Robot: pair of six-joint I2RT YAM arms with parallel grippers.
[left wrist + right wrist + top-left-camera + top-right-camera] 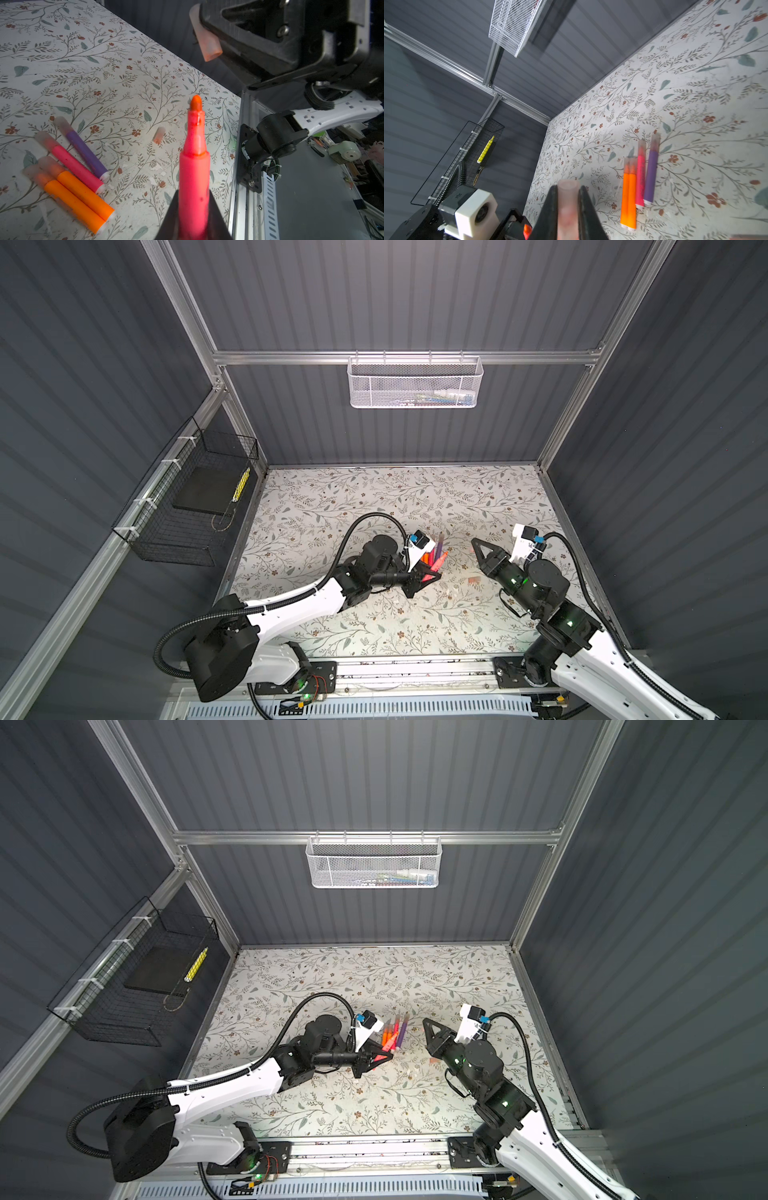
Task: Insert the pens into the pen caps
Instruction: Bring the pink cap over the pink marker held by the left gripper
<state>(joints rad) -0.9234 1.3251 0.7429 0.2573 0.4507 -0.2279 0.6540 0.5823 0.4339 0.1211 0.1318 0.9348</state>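
Note:
My left gripper point(194, 192) is shut on a red-pink pen point(194, 166). The pen is uncapped, and its orange tip point(196, 104) points toward my right gripper point(568, 188). That gripper is shut on a translucent pinkish pen cap point(205, 39), whose open end point(568, 184) sticks out past the fingers. A gap separates the tip from the cap. In both top views the left gripper point(436, 572) and the right gripper point(474, 542) face each other above mid-table. Several capped pens lie side by side on the table: two orange point(83, 195), one pink point(76, 166) and one purple point(87, 153). A loose cap point(159, 135) lies nearby.
A white mesh basket point(415, 383) hangs on the back wall. A black wire basket point(187, 506) on the left wall holds a yellow pen point(242, 483). A metal rail point(415, 668) runs along the front edge of the floral tabletop point(332, 506).

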